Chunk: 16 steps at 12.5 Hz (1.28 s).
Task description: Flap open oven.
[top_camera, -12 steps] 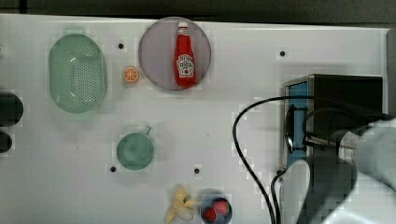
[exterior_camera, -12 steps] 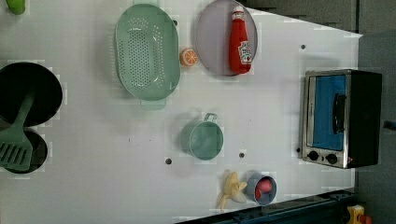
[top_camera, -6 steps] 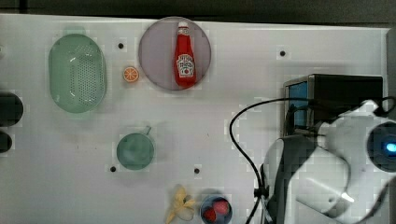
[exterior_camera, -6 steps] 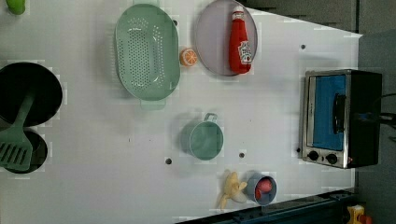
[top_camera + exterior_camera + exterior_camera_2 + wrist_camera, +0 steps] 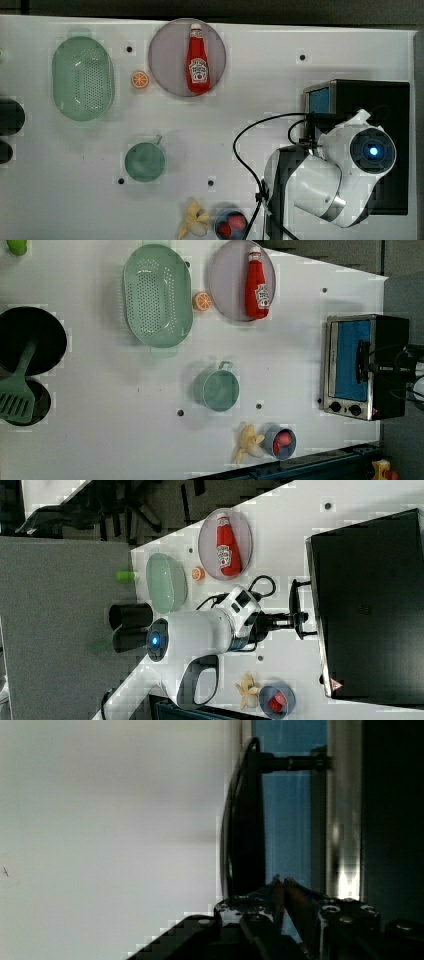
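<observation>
The oven [image 5: 380, 95] stands at the top view's right edge, with a black top, a silver front frame and a blue-tinted glass door [image 5: 352, 360] that looks flat against the frame. Its black bar handle [image 5: 295, 607] stands off the door. My gripper [image 5: 296, 618] reaches in level with the handle from the right view's left. In the wrist view its fingertips [image 5: 280, 885] are pressed together next to the handle [image 5: 245, 820], in front of the glass, so it is shut with nothing held. The white arm [image 5: 345, 170] covers much of the oven's front in the top view.
A ketchup bottle [image 5: 198, 62] lies on a grey plate [image 5: 167, 60]. A green colander [image 5: 82, 77], an orange half [image 5: 140, 79] and a green cup [image 5: 145, 161] sit toward the top view's left. A banana [image 5: 194, 222] and a fruit bowl [image 5: 231, 225] are near the arm's base.
The arm has swung in over the oven's front in the top view. In the left view, the gripper has come in from the right edge up to the door handle.
</observation>
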Motion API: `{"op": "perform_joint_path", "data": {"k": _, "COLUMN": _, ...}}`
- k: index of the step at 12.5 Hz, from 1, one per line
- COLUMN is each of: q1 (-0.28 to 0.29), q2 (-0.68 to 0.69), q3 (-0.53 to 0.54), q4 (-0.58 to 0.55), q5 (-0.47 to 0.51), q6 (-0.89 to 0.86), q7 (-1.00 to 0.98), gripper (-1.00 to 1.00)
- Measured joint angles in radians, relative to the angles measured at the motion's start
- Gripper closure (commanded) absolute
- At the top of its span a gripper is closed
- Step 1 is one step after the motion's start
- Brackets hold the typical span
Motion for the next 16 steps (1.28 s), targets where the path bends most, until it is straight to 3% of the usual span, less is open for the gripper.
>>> {"op": "perform_joint_path", "data": {"k": 4, "q1": 0.005, "q2": 0.014, "q3": -0.021, "q4": 0.004, "q5": -0.012, "q6": 0.031, "q7": 0.001, "gripper": 0.65}}
{"op": "perform_joint_path", "data": {"k": 7, "q1": -0.003, "q2": 0.029, "q3": 0.009, "q4": 0.006, "q5": -0.16, "q6": 0.029, "q7": 0.052, "gripper": 0.65}}
{"op": "perform_joint_path", "data": {"k": 10, "q1": 0.024, "q2": 0.038, "q3": 0.047, "q4": 0.002, "q5": -0.342, "q6": 0.021, "q7": 0.194, "gripper": 0.65}}
{"op": "perform_joint_path", "data": {"k": 16, "q1": 0.056, "q2": 0.071, "q3": 0.163, "q4": -0.004, "q5": -0.577, "q6": -0.058, "q7": 0.556, "gripper": 0.65}}
